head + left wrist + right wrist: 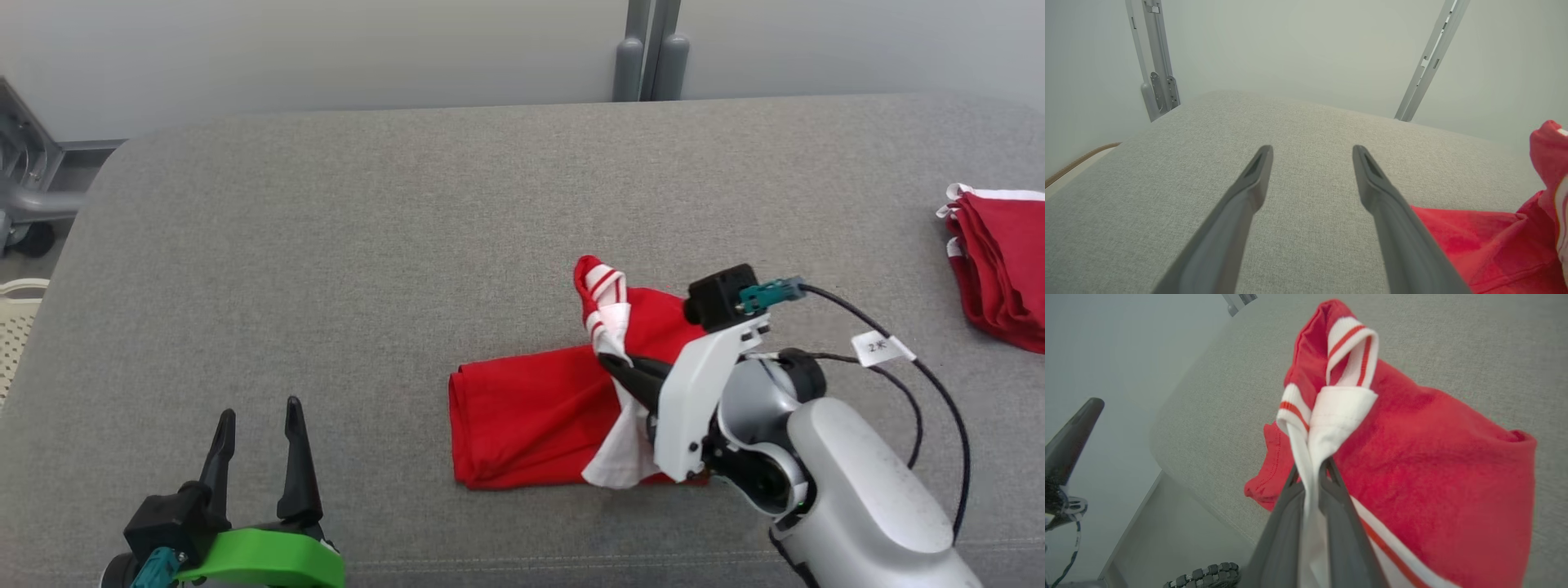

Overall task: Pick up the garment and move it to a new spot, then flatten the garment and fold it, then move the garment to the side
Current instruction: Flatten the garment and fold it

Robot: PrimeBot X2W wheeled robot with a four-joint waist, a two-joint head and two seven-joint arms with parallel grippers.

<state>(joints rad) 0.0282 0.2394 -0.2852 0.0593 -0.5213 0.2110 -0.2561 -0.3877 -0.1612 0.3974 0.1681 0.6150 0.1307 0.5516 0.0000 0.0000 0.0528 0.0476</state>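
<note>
On the grey table, head view: the red garment lies near the front middle, doubled into a thick band, with its right end lifted.
Right hand, head view: the right hand is clamped on the white striped trim at that end and holds it above the rest of the cloth.
Left hand, head view: the left hand hovers at the lower left with its fingers apart, holding nothing, well apart from the garment.
Side pile, head view: a pile of folded red garments rests at the right edge of the table.
Left wrist view: the two fingers of the left hand stand wide open over bare table. The garment is low on the right of this view, outside the fingers and not between them.
Right wrist view: the fingers of the right hand press together on a strip of white cloth. The striped trim stands up past the tips, and the red body spreads down to the table.
Done, as I judge: the garment seems to be on its working spot, and some layers are already doubled.
Left, as I judge: the fold is not finished, because one end is in the air and the edges are uneven. This end must be laid down, and then the garment must go to the side, maybe toward the pile.
</note>
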